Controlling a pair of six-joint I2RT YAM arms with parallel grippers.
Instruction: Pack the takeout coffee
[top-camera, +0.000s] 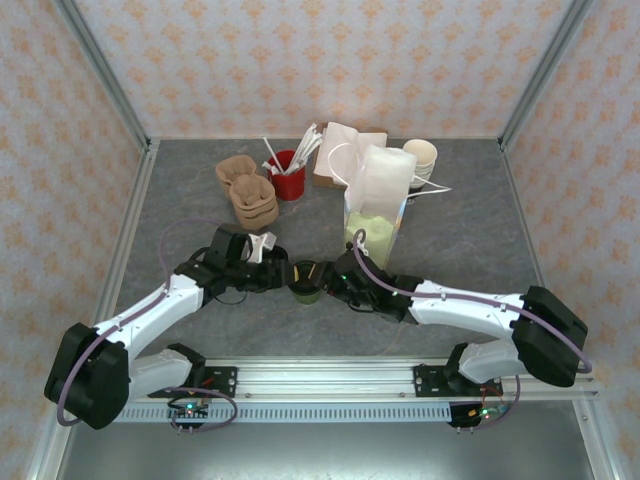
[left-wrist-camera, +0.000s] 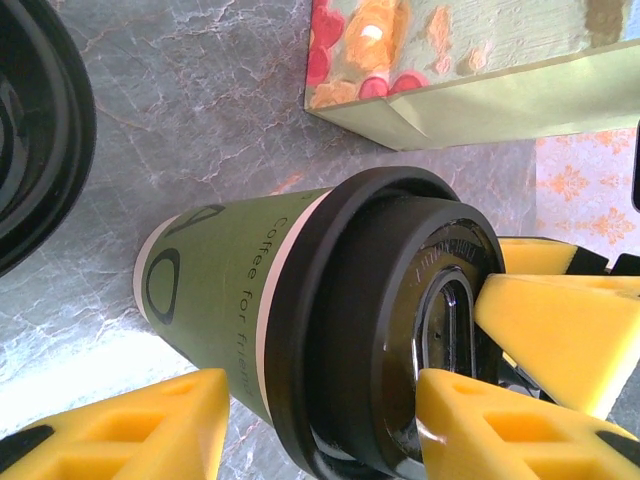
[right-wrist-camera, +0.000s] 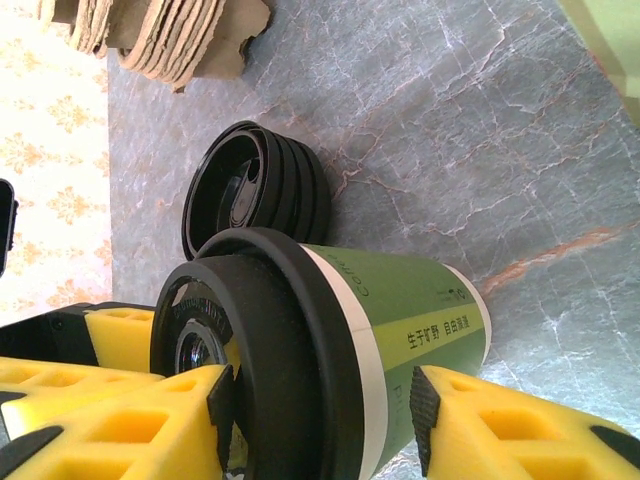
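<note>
The takeout coffee (left-wrist-camera: 230, 290), lid on, is upright near the middle of the table (top-camera: 480, 250), just in front of the bag. The left gripper (top-camera: 292, 277) and right gripper (top-camera: 326, 281) meet it from opposite sides. Each has its fingers half apart with the coffee in the gap. Whether either one presses it, I cannot tell.

Counted:
- one flowered bag (top-camera: 375, 215)
- one pile of pulp trays (top-camera: 250, 195)
- one stack of cream cups (top-camera: 421, 157)
- one red cup (top-camera: 290, 185) of stirrers
- one pile of black lids (right-wrist-camera: 255, 190)
</note>
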